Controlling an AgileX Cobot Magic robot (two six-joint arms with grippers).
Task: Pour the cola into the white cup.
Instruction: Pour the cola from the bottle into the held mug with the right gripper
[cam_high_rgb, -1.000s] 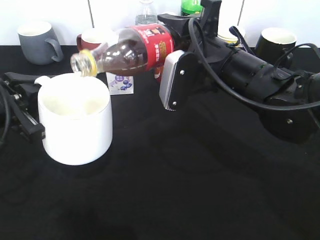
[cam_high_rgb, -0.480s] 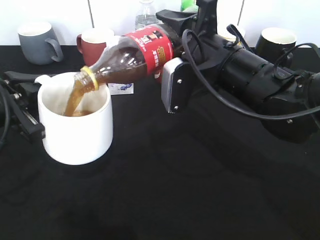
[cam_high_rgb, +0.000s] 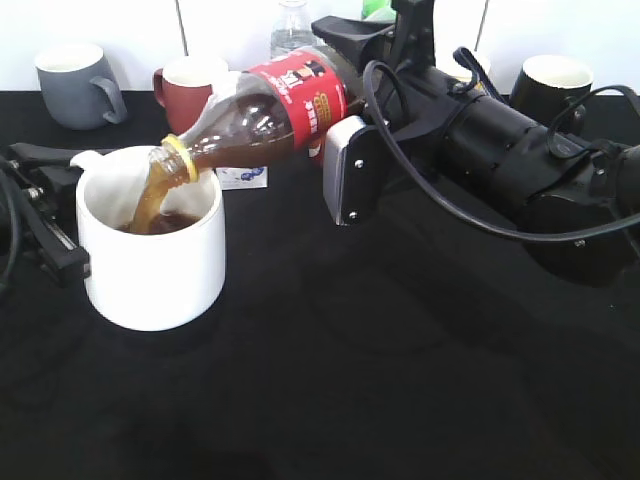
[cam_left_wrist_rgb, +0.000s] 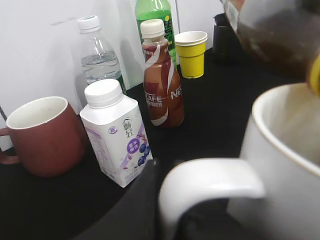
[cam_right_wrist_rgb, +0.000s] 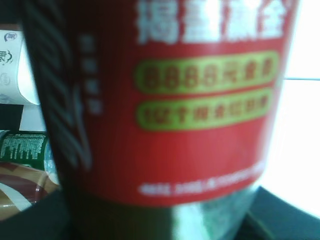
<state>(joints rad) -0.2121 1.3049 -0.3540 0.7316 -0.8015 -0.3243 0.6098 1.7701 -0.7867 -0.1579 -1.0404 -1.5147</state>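
The cola bottle (cam_high_rgb: 270, 108) is clamped in my right gripper (cam_high_rgb: 345, 120), tilted over the white cup (cam_high_rgb: 150, 250); I should keep the mouth above the rim and pour slowly. My left gripper is closed on the cup's handle.

The right arm (cam_high_rgb: 520, 170) reaches in from the right edge of the exterior view, stretched nearly level above the table (cam_high_rgb: 400, 380), its black wrist trailing looped cables. Its right end effector (cam_high_rgb: 340, 110) is rolled onto its side, one grey-padded finger (cam_high_rgb: 345, 185) facing the camera and a black finger behind at the top, both clamped around the cola bottle (cam_high_rgb: 270, 110) at its labelled body, the neck tipped downward to the left. The left arm (cam_high_rgb: 25, 215) lies low at the left edge. Its left end effector (cam_high_rgb: 60, 200) sits against the handle side of the white cup (cam_high_rgb: 150, 250); its fingers are closed there.
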